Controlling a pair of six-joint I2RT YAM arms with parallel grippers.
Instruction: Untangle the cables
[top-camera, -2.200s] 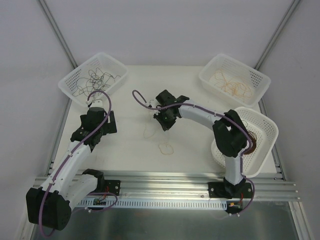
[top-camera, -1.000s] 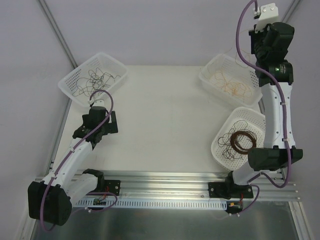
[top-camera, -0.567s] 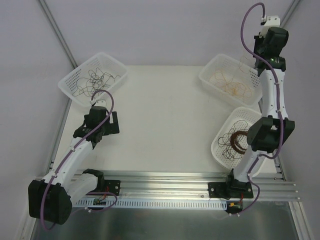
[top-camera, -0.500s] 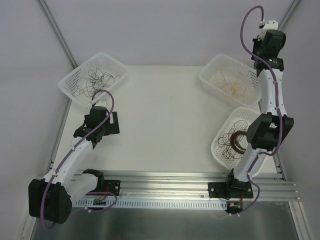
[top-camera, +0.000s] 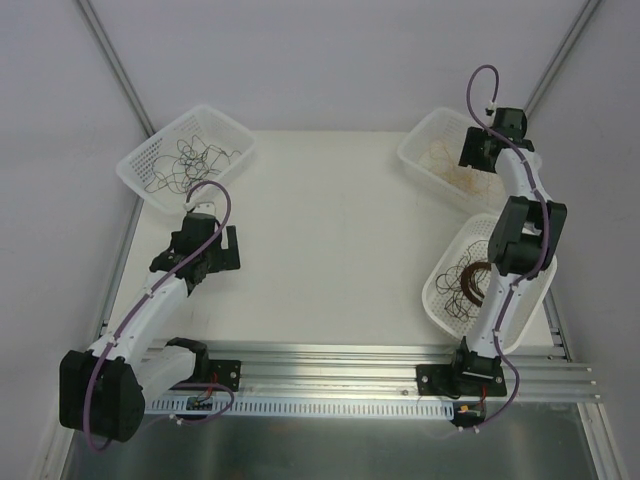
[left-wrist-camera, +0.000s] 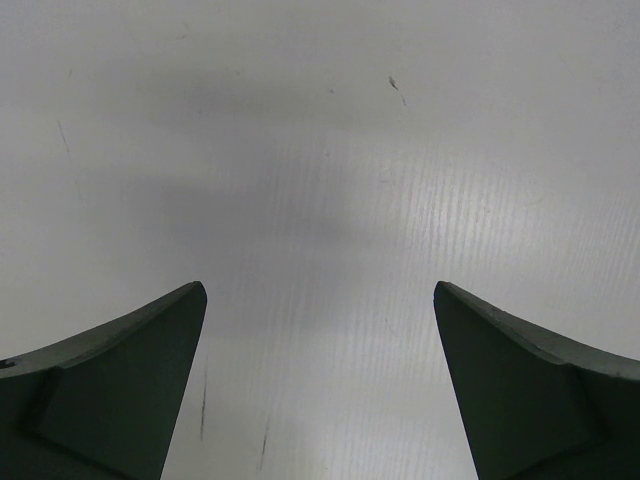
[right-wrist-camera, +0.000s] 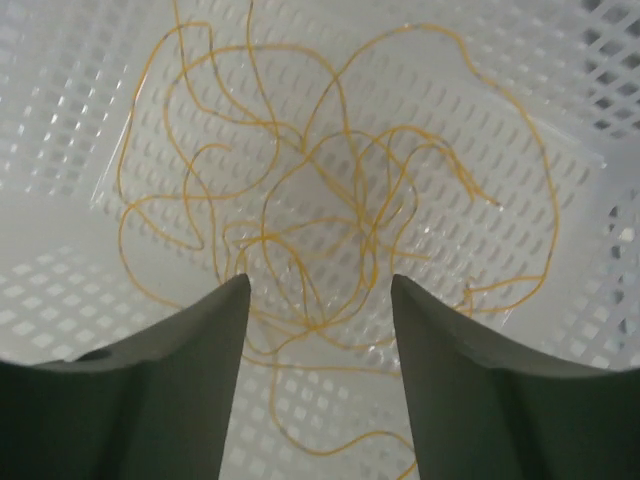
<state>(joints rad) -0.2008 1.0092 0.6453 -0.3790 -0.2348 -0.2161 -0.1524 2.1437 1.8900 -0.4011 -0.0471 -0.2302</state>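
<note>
the right end effector (right-wrist-camera: 319, 282) hangs over the far-right basket (top-camera: 415, 150). its fingers are partly apart and nothing is caught between them. the yellow cables (right-wrist-camera: 340, 190) lie below it on the basket floor in one loose, looping heap (a single strand end pokes out toward the right wall).

the left end effector (left-wrist-camera: 318, 290) is spread wide just above the bare worktop (top-camera: 330, 230) on the left side and grips nothing.

dark cables (top-camera: 192, 156) sit in the left basket (top-camera: 140, 165) at the far left corner, well apart from the left end effector. brown cables (top-camera: 455, 290) lie in the near-right basket (top-camera: 435, 297), tangled against a ring coil (top-camera: 473, 283) that the right arm partly hides. the three baskets stand apart from one another, the two right ones close together.
</note>
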